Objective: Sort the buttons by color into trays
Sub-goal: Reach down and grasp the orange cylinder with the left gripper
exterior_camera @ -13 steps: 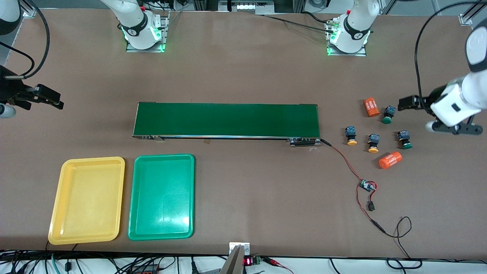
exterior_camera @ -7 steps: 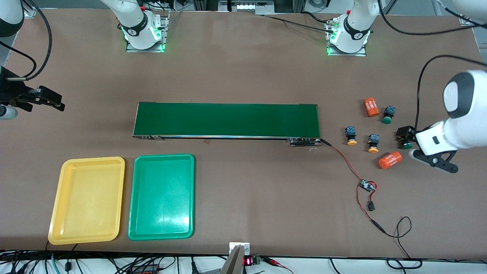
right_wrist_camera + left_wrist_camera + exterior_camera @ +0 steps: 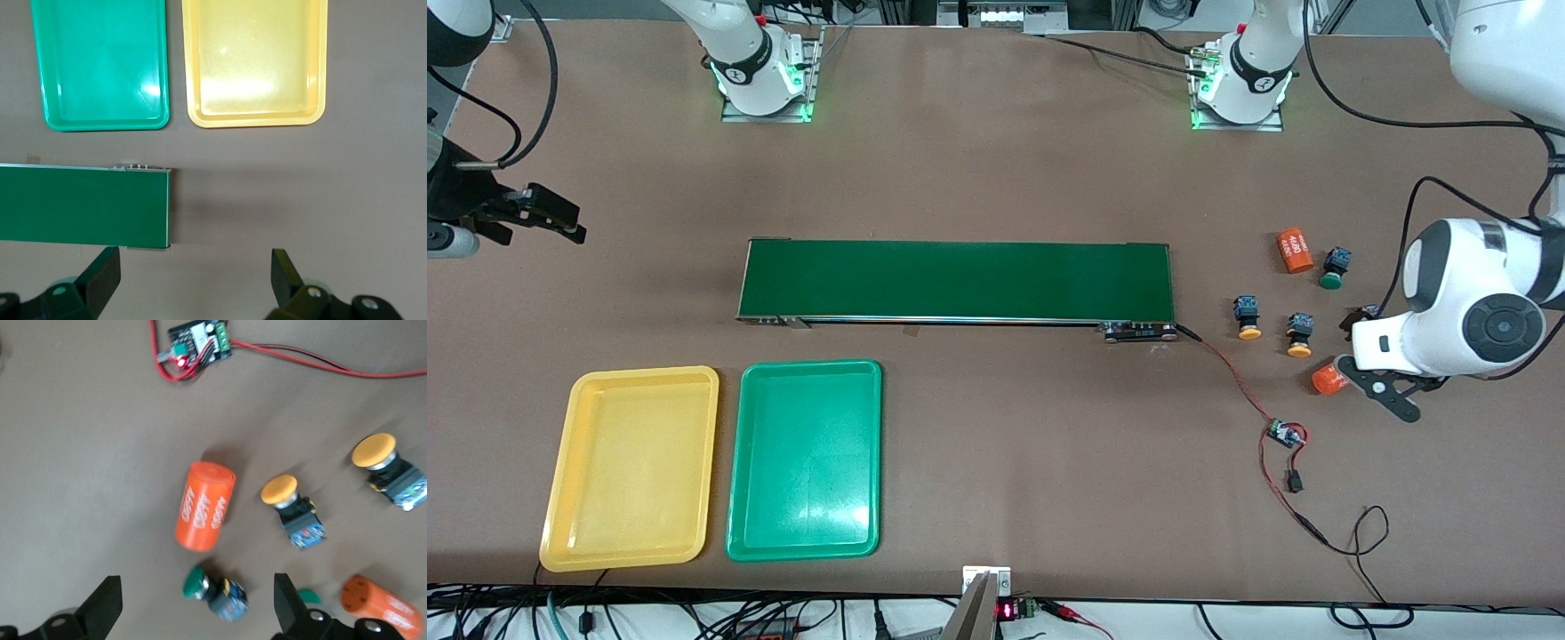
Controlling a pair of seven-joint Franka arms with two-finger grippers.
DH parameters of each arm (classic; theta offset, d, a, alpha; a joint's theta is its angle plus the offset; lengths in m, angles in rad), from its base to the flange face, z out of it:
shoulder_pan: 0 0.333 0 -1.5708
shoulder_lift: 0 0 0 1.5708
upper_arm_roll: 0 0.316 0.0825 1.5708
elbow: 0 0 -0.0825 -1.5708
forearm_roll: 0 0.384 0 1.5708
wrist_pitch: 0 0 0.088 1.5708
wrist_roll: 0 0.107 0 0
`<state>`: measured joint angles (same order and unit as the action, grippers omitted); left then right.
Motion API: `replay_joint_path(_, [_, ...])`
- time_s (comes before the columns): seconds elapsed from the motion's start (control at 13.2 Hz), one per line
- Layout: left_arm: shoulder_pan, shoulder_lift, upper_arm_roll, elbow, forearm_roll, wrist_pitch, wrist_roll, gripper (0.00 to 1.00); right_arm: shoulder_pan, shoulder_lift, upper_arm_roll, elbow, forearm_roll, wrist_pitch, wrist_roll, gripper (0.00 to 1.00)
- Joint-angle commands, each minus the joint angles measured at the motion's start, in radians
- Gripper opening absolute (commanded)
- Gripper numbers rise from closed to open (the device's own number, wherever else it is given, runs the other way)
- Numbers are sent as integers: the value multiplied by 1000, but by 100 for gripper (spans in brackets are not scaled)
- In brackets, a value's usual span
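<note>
The long dark-green conveyor belt [image 3: 956, 281] lies across the middle of the table. Nearer the front camera, toward the right arm's end, the yellow tray [image 3: 631, 468] and green tray [image 3: 805, 460] sit side by side, both bare. The left gripper [image 3: 193, 613] hangs with jaws apart over a green button [image 3: 215, 592] among the cluster at the left arm's end: two yellow-orange buttons [image 3: 1247, 317] [image 3: 1299, 334], another green button [image 3: 1334, 268] and two orange cylinders [image 3: 1293, 250] [image 3: 1327, 380]. The right gripper [image 3: 193, 283], jaws apart, waits over bare table at the right arm's end.
</note>
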<state>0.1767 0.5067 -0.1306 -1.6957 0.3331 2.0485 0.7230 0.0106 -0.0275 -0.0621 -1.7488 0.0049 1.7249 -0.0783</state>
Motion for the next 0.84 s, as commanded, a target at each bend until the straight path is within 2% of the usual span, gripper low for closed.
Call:
replay_joint_path(0.0, [36,22,-3,-61,20,148,148,100,0,-69,1,-89,17,56,6,100])
replay_joint_path(0.38, [89,56,-1,-225,21,445,180,100,2,-75,1,-100,15,61,5,100])
replay_joint_path(0.46, [98,62,-1,-246,21,488,197,92,2,-75,1,-100,15,58,5,100])
replay_joint_path(0.61, [109,75,-3,-251,21,507,228,61,0,-71,1,-87,14,53,-1,100])
replay_joint_path(0.76, [103,76,-3,-239,21,499,234,34,-1,-69,-1,-87,15,51,3,100])
